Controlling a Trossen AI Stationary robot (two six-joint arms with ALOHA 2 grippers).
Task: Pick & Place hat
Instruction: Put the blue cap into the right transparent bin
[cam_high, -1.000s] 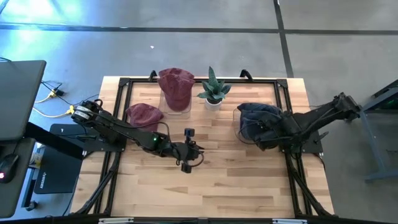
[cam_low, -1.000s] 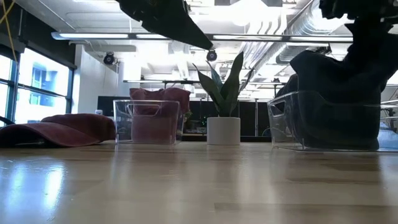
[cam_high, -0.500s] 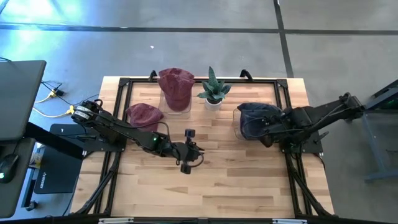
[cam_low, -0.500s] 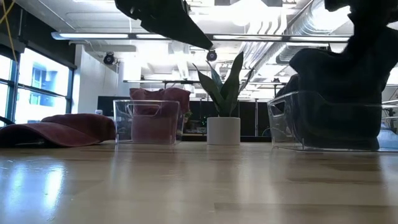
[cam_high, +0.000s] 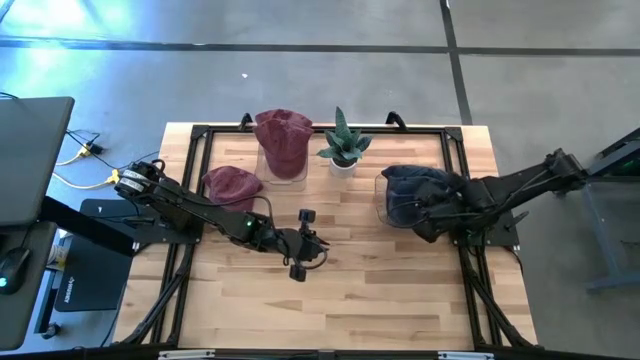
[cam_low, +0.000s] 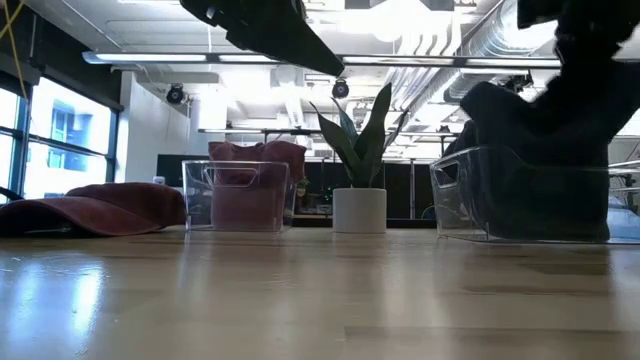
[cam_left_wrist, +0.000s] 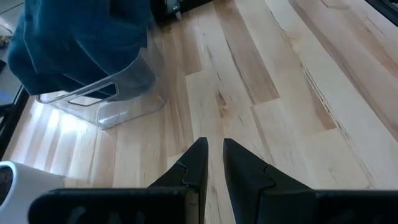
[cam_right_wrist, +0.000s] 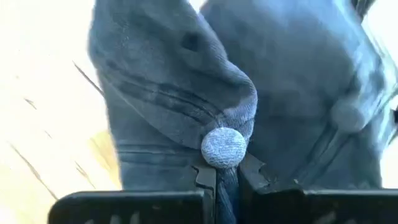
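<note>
Dark blue caps (cam_high: 410, 188) sit piled in a clear bin (cam_low: 520, 195) at the table's right. My right gripper (cam_high: 432, 215) is at the bin's near side, shut on one blue cap (cam_right_wrist: 186, 81). A second blue cap (cam_right_wrist: 336, 93) shows behind it. A maroon cap (cam_high: 232, 183) lies crown-up on the table at the left. More maroon caps (cam_high: 283, 140) fill a clear bin at the far edge. My left gripper (cam_high: 300, 262) hovers shut above the middle of the table, touching nothing; its fingers (cam_left_wrist: 212, 163) point toward the blue bin (cam_left_wrist: 99, 93). My right gripper pinches the blue cap's crown cloth (cam_right_wrist: 227, 180) between its two fingers, just beside the top button (cam_right_wrist: 224, 147). One finger (cam_right_wrist: 205, 177) lies on each side of a bunched fold. Whether the cap is clear of the pile cannot be told.
A potted plant (cam_high: 343, 148) stands at the far edge between the two bins. A black frame rail (cam_high: 300, 130) runs around the table. Open wood (cam_high: 380, 290) lies along the near half. A laptop (cam_high: 30, 150) sits off the left side.
My right arm has stretched out flatter, and its gripper has turned a little in about the same place over the blue bin, staying shut on the cap. The left arm has stayed nearly still.
</note>
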